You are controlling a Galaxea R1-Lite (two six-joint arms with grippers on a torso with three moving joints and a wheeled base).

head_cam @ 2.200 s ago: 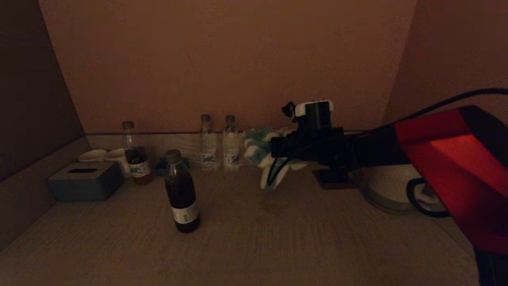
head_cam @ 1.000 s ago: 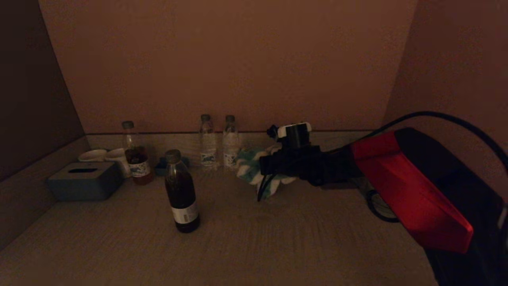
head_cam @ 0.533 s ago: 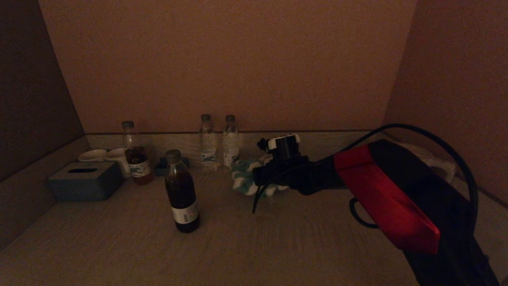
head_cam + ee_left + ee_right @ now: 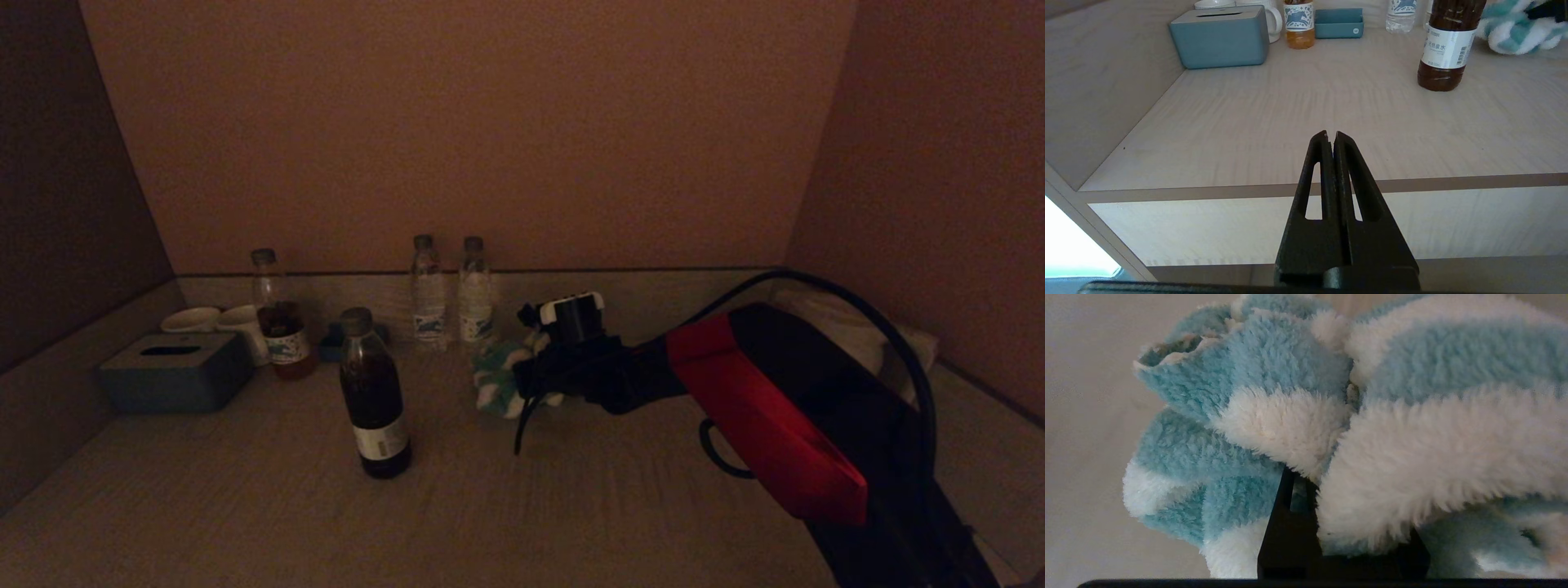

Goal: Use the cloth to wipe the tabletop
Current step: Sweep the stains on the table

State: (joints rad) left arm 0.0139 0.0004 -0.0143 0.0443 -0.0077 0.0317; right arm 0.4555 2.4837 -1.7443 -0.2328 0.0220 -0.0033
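Left gripper (image 4: pixel 1331 136) idle w/ fingers pressed together at the front edge of the tabletop (image 4: pixel 571 506). Dark bottle (image 4: pixel 374 396) stands left of centre. Right gripper (image 4: pixel 522 384), clamped on the cloth (image 4: pixel 496 380), has dropped lower & moved left since a sec ago; cloth now seems to touch the wood, so wiping prob. begins here.

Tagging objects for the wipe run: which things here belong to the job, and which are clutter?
Job: cloth, clamped in the right gripper; tabletop.

Clutter: dark bottle, two water bottles, tissue box, cups, amber bottle.
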